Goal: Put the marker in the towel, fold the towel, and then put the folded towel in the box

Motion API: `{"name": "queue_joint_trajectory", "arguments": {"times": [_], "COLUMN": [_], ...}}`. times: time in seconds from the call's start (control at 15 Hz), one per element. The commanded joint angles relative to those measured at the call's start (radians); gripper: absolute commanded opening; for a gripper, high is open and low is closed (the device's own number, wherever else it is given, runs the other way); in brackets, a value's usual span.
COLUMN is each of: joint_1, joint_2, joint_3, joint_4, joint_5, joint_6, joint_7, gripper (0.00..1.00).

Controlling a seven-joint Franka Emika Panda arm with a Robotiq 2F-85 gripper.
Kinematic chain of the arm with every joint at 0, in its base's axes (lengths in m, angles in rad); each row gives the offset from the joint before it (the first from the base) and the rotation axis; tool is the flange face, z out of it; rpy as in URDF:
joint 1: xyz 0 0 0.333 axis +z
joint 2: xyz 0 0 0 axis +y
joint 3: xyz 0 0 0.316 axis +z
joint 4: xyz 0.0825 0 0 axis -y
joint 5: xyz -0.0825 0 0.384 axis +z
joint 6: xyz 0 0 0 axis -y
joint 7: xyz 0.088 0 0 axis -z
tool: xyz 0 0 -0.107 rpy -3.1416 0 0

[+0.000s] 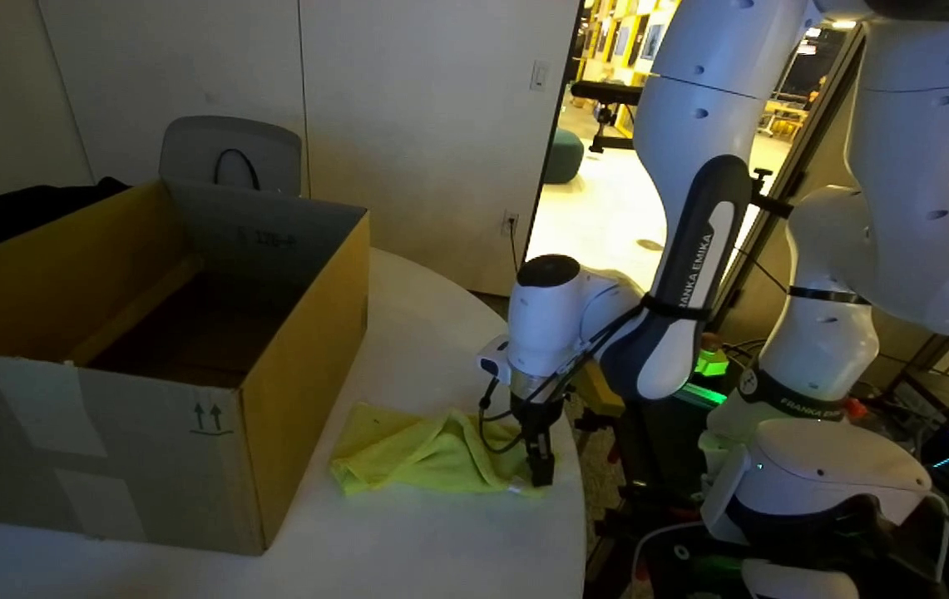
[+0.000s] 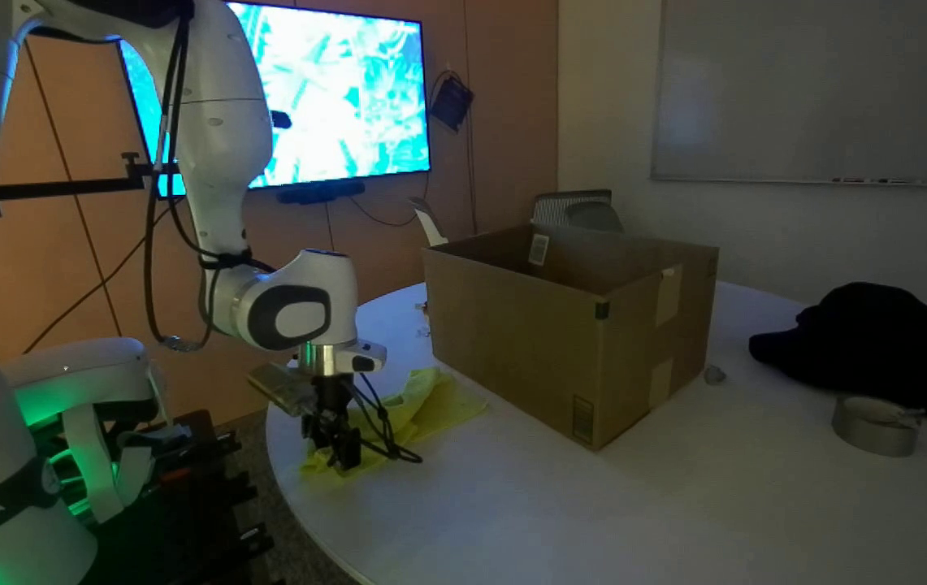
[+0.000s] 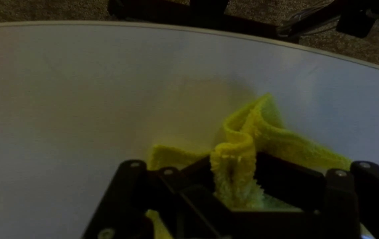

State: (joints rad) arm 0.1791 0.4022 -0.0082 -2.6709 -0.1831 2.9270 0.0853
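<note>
We find the gripper pointing down nr. the edge of the white table, clenched on a bunched fold of the towel; remainder of the towel lies rumpled on the table, just beside the box, which stands open-topped; marker: posn. we can't tell from any view. In an exterior view we also log a grey roll on the table, next to a blk. bundle, well apart from the gripper.

The white Franka Panda wears black cables and, at three o'clock in an exterior view, an EMIKA-lettered panel.
</note>
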Motion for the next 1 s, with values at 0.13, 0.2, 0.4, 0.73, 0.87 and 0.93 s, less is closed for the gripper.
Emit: {"name": "queue_joint_trajectory", "arguments": {"times": [0.13, 0.2, 0.4, 0.73, 0.87, 0.93], "joint_1": [0.065, 0.081, 0.085, 0.03, 0.059, 0.06], "joint_2": [-0.165, -0.199, -0.291, -0.377, -0.401, -0.398], "joint_3": [-0.052, -0.067, -0.081, -0.023, -0.056, -0.054], "joint_4": [-0.034, -0.041, -0.051, -0.052, -0.052, -0.048], "joint_5": [-0.05, -0.075, -0.163, -0.175, -0.184, -0.181], "joint_6": [-0.096, -0.112, -0.143, -0.074, -0.034, 0.0], "joint_7": [0.014, 0.033, 0.099, 0.175, 0.243, 0.279], "gripper": [0.0, 0.01, 0.04, 0.03, 0.02, 0.02]}}
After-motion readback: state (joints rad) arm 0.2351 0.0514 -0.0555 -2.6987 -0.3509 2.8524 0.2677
